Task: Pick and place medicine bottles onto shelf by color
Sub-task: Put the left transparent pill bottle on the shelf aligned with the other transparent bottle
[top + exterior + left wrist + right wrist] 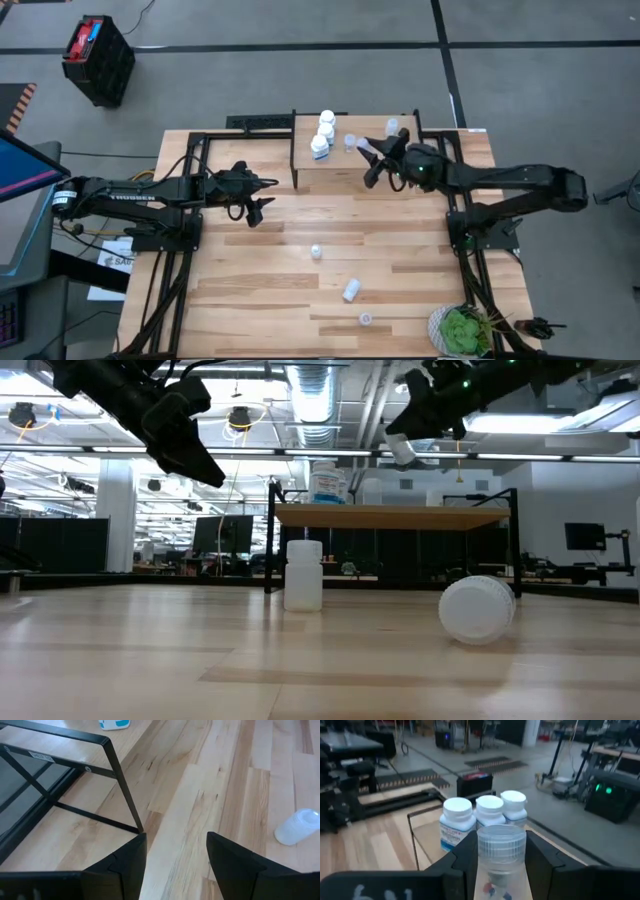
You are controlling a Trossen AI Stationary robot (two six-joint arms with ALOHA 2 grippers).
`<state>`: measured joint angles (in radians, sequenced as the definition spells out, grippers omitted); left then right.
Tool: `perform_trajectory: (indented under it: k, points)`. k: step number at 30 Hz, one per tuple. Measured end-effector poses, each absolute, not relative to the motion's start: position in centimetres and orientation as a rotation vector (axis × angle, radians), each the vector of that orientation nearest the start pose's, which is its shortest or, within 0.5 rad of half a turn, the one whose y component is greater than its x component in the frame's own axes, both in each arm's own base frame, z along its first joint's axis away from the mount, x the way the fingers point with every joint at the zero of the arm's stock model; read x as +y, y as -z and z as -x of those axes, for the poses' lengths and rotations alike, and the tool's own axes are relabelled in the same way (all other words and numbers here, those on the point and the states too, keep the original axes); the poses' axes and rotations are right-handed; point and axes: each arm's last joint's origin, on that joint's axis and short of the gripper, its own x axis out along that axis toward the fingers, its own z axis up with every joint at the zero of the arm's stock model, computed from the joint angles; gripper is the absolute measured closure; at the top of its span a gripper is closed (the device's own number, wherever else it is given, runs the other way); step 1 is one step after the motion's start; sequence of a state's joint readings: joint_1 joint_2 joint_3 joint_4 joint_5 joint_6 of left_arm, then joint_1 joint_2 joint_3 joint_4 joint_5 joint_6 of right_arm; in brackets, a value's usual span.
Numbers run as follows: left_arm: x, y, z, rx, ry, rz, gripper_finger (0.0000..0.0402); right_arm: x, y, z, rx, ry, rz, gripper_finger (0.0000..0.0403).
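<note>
Clear bottle [501, 851] is pinched in the right gripper [372, 160] above the shelf [340, 170]; released tilted, it could roll off. Left gripper [262, 193] waits spread.

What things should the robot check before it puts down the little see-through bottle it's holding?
1. Bottle held firmly: ok. The right gripper has a finger on each side of the clear bottle, which is tilted.
2. Gripper over the shelf: ok. In the high view it hangs above the shelf, near its middle.
3. Free spot below: ok. Two clear bottles already stand near the back; the wood in front looks bare.
4. White bottles out of the way: ok. Three white bottles stand in a row at the shelf's left end.
5. Left gripper clear: ok. It is open and empty, over the table left of the shelf.
6. Height above the shelf: cannot tell exactly.
</note>
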<state>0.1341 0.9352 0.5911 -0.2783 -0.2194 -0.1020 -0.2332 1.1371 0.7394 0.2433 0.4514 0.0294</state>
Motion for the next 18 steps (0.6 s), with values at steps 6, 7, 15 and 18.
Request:
perform_trajectory:
  k: [6,7,15,18]
  points:
    - [3.2,-23.4,-19.0,0.608,-0.373,0.063,0.0207,-7.4,-26.7,-25.4,0.115,0.693,-0.019,0.0264]
    - [3.2,-23.4,-19.0,0.607,-0.372,0.062,0.0207,-7.5,-26.2,-25.7,0.127,0.7,-0.022,0.0264]
    - [3.2,-23.4,-19.0,0.604,-0.373,0.063,0.0207,-8.1,-24.4,-27.5,0.115,0.746,-0.006,0.0265]
    - [3.2,-23.4,-19.0,0.604,-0.372,0.063,0.0207,-8.3,-23.9,-27.9,0.109,0.792,0.002,0.0264]
